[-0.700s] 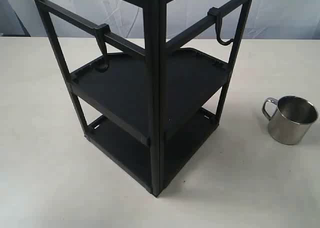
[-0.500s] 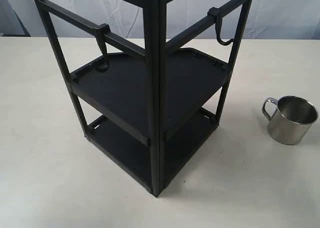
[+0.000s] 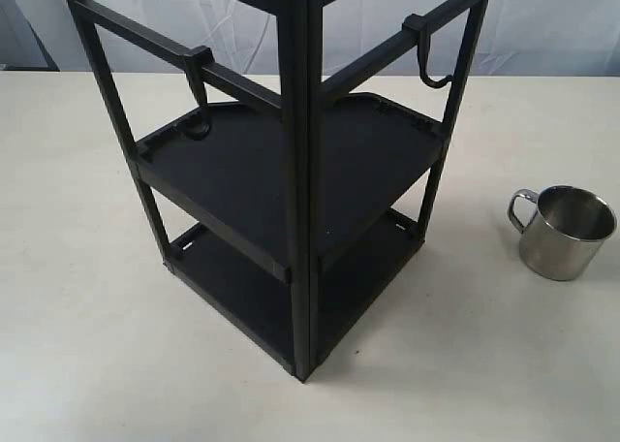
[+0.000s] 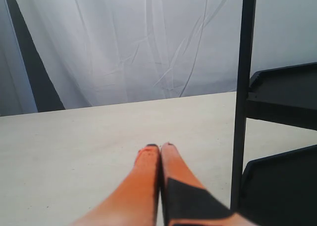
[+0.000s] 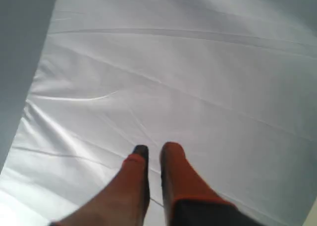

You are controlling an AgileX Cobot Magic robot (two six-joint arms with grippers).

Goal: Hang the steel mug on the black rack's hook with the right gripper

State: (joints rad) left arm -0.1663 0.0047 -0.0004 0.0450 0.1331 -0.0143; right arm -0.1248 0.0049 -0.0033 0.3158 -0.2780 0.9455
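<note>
The steel mug point(image 3: 564, 234) stands upright on the table at the right, its handle turned toward the black rack point(image 3: 295, 171). The hook point(image 3: 426, 59) hangs from the rack's right upper crossbar, its curl empty. Neither gripper shows in the exterior view. In its wrist view the right gripper point(image 5: 153, 149) points at a white curtain, its orange fingers a narrow gap apart with nothing between them; no mug or rack appears there. The left gripper point(image 4: 160, 146) is shut and empty, low over the table beside a rack post point(image 4: 242, 102).
A second hook point(image 3: 198, 83), seen end-on, hangs on the rack's left crossbar. The beige table point(image 3: 77, 268) runs around the rack. A white curtain point(image 5: 173, 62) backs the scene, with a dark panel point(image 4: 34, 72) at its edge.
</note>
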